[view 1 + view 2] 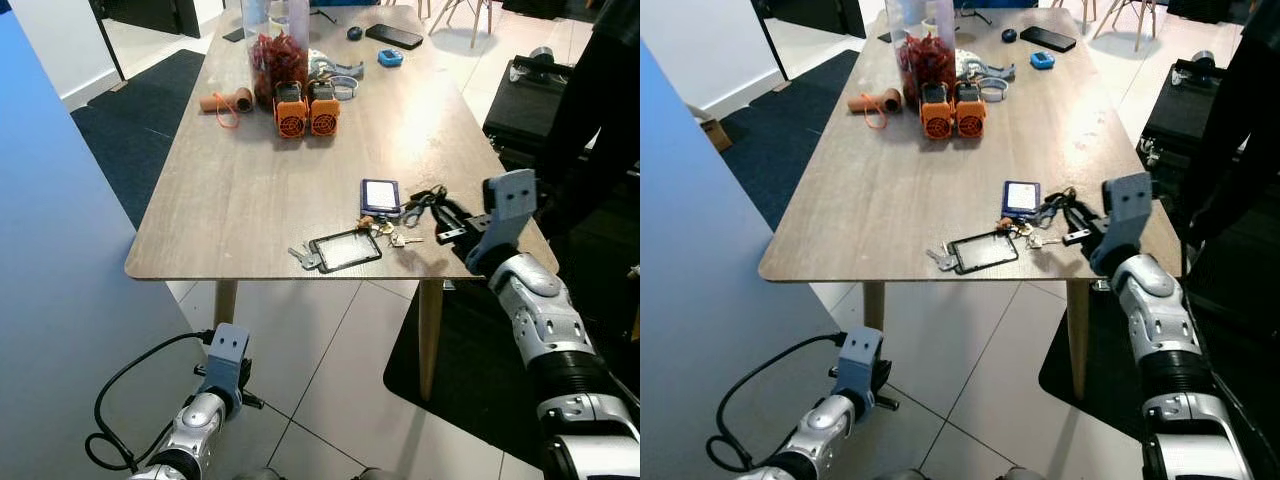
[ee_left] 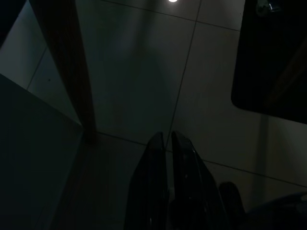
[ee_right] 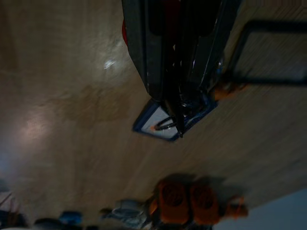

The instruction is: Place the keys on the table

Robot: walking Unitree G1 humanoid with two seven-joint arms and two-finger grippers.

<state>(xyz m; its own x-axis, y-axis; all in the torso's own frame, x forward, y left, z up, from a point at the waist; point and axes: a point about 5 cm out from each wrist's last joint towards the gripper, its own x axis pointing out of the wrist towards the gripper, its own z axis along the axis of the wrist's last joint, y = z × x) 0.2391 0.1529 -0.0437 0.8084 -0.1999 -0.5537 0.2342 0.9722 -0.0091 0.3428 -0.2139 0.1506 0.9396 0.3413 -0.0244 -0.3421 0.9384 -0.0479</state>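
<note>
Keys (image 1: 392,232) on table (image 1: 250,200), right tool (image 3: 180,103) closed around their ring

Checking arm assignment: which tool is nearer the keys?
Right. The right tool is at the keys by the table edge; the left tool hangs low over the floor tiles, below the tabletop.

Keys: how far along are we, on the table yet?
Nearly done. The keys already lie on the wooden table, beside the card holder. The right gripper sits at the bunch, grip unclear in the wrist view. Remaining: confirm release and withdraw. The left gripper hangs idle.
</note>
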